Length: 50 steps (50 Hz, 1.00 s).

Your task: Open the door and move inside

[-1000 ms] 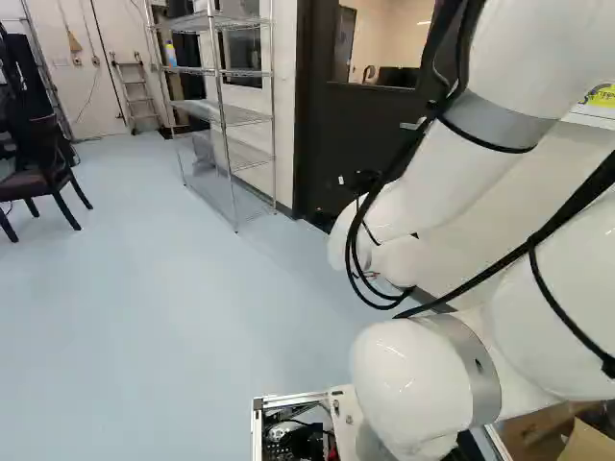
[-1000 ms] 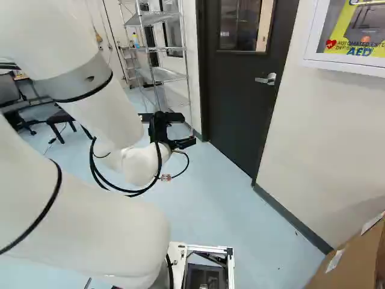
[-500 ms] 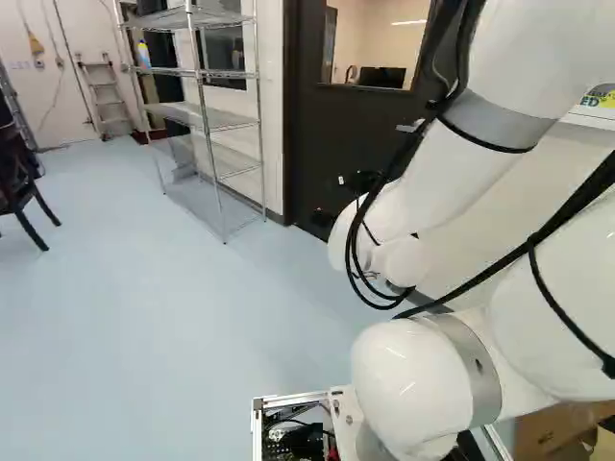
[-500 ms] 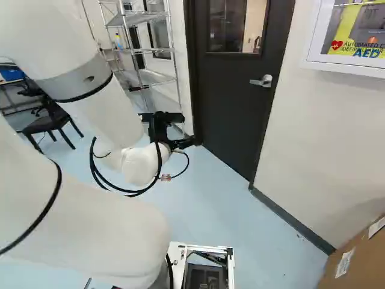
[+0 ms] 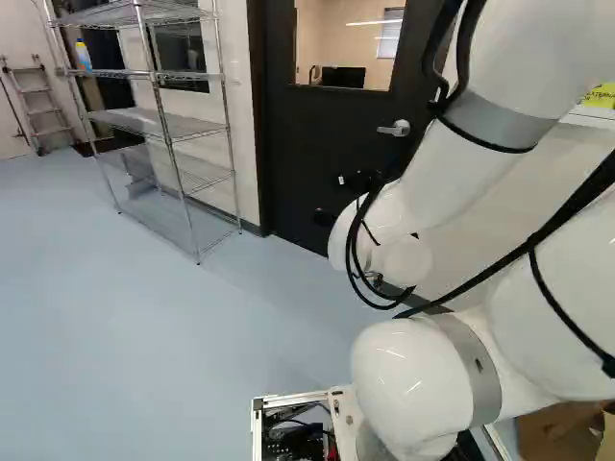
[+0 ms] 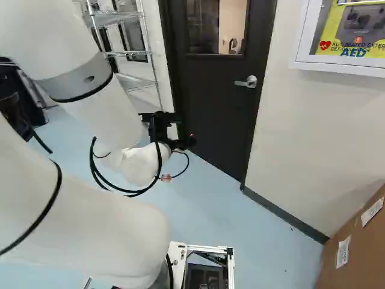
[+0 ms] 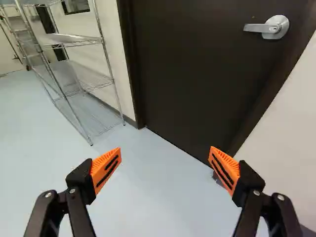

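The gripper (image 6: 185, 130) is held out in front of the lower part of the dark door (image 6: 212, 102) in the right base view. Two orange-padded fingers stand wide apart in the wrist view, so the gripper (image 7: 165, 154) is open, with nothing between them. The door stands closed in its frame and has a window in its upper half. Its silver lever handle (image 7: 269, 27) lies ahead of the gripper, towards the side of the right-hand finger, and apart from it. The same handle (image 5: 394, 128) shows beside the arm in the left base view.
Left of the door stands a wire shelf (image 5: 175, 136), close to the frame. A white wall cabinet (image 6: 344, 37) hangs right of the door, with a cardboard box (image 6: 355, 244) below at the right. A ladder (image 5: 38, 108) leans far back; a dark chair shows at the right base view's left.
The base has moved, turning to the right: door, shelf and cabinet have shifted left in both base views, and the handle has come into the left one. The arm keeps its pose.
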Motion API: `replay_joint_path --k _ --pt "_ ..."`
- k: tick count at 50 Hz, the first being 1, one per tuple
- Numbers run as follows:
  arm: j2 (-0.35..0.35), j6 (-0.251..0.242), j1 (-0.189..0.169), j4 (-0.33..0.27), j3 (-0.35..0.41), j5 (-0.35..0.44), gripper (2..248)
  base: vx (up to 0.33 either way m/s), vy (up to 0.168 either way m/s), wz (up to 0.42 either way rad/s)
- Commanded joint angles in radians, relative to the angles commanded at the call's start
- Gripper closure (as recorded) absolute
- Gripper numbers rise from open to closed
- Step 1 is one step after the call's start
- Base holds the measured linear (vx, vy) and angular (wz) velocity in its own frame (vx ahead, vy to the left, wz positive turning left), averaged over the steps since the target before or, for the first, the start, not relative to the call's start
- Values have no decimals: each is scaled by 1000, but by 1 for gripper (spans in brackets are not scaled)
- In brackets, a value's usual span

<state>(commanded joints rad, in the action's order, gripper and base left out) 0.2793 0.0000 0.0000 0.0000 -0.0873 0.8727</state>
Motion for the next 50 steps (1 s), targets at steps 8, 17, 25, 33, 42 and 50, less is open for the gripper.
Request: replay_joint_path --k 8,17,25,33,42,50 --pt "0 0 0 0 0 0 3 165 78 -319" --pt "0 0 0 0 0 0 3 164 76 -316" --pt "0 0 0 0 0 0 3 159 83 -313" --pt "0 0 0 0 0 0 3 156 92 -306" --pt "0 0 0 0 0 0 3 155 97 -305" --pt "0 0 0 0 0 0 3 163 94 -316"
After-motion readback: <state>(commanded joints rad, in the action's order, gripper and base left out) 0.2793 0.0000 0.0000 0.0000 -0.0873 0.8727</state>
